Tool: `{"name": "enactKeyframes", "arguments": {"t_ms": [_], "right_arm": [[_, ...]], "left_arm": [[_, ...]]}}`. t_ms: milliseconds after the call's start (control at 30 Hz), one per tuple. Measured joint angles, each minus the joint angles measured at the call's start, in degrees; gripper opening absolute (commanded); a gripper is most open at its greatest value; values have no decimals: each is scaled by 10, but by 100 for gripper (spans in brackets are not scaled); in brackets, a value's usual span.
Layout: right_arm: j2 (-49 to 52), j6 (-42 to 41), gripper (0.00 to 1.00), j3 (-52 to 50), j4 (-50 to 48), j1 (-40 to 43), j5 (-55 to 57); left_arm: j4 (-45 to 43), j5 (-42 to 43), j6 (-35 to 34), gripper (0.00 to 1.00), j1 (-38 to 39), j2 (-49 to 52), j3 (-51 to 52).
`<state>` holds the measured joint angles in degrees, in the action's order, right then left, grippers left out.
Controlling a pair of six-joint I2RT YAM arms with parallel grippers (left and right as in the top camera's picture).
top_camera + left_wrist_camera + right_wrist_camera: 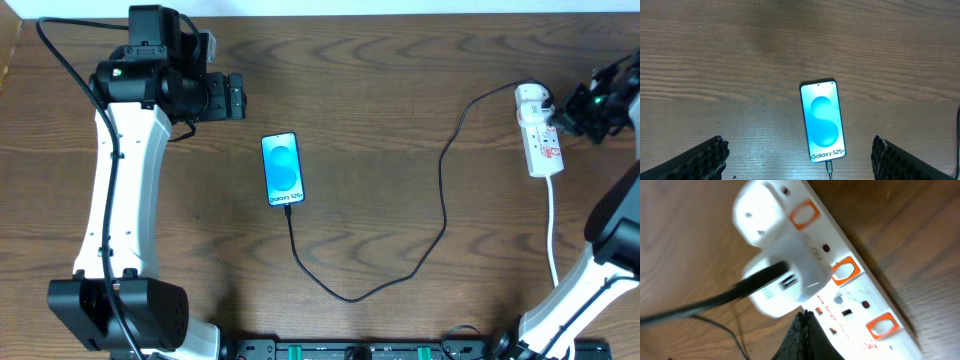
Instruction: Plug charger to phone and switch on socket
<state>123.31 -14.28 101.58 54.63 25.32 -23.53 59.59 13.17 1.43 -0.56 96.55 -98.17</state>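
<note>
Jaws: right gripper [803, 336] pinched together, tip just beside socket [860, 305]; left gripper [233, 97] spread wide, near phone [281, 168]. Charger [443, 200] looks seated in phone. Next, prob.: press orange-framed switch [845, 272] by adapter [785, 277] straight down w/ closed tip, else strip may skid.

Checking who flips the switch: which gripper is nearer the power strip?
Right. The right gripper is at the power strip's adapter end; the left gripper hangs across the table, beyond the phone.
</note>
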Motion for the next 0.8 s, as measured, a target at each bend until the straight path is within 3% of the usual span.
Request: {"name": "enactKeyframes", "arguments": {"t_ms": [800], "right_arm": [[37, 89, 1, 3, -24, -1, 60]], "left_arm": [[0, 0, 0, 93, 0, 0, 0]]}}
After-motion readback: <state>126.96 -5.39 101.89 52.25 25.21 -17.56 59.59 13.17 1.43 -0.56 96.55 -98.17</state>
